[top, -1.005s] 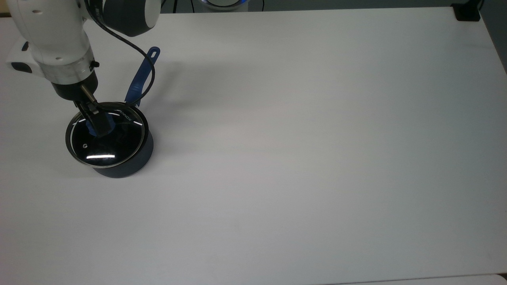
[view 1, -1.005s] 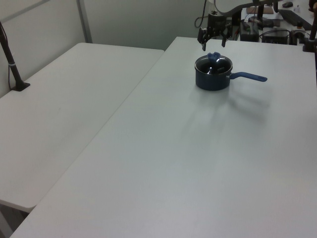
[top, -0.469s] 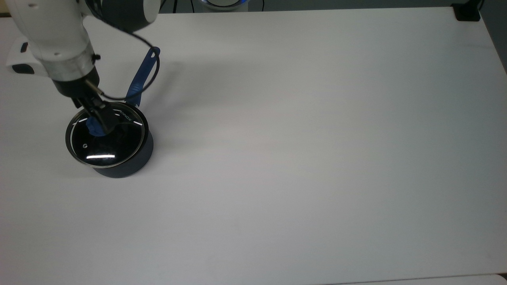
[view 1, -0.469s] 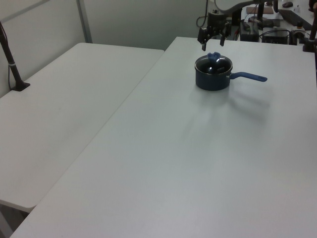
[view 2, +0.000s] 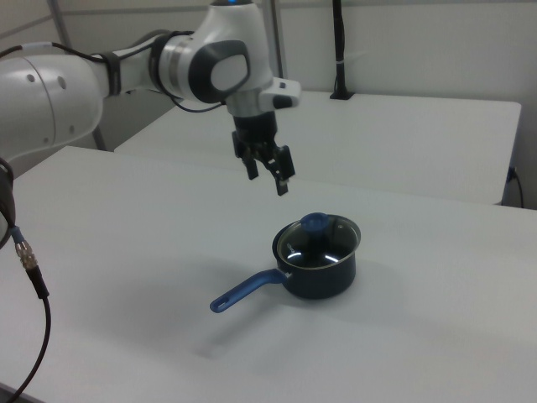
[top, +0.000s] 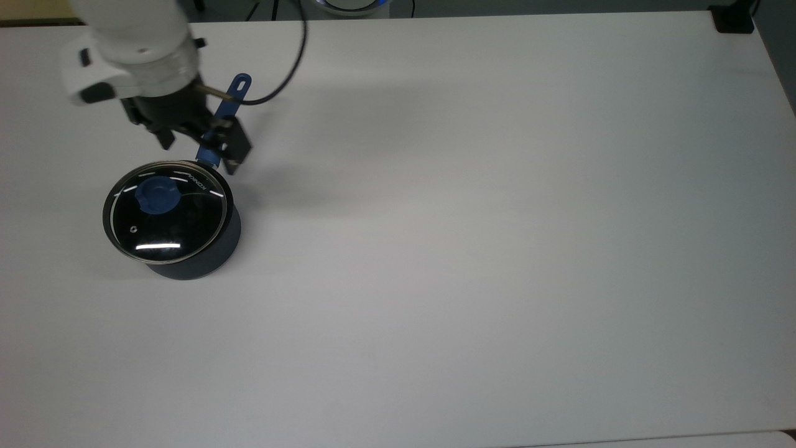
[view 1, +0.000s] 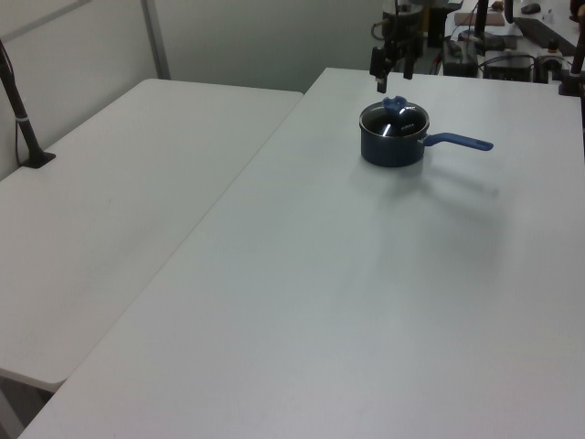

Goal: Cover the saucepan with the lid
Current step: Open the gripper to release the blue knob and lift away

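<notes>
The one piece of writing I can find is on the lid point(top: 168, 211): a short white word printed on the glass near its metal rim, on the side toward the saucepan point(top: 205, 258) handle, seen in the top view. It runs along the rim's curve and seems to begin with "KO", but I cannot make out the rest of the letters with certainty.

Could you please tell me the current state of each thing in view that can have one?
lid: seated on the saucepan, knob free.
saucepan: upright on the table, covered.
pincer: open, empty, raised above the table, clear of the lid.
</notes>
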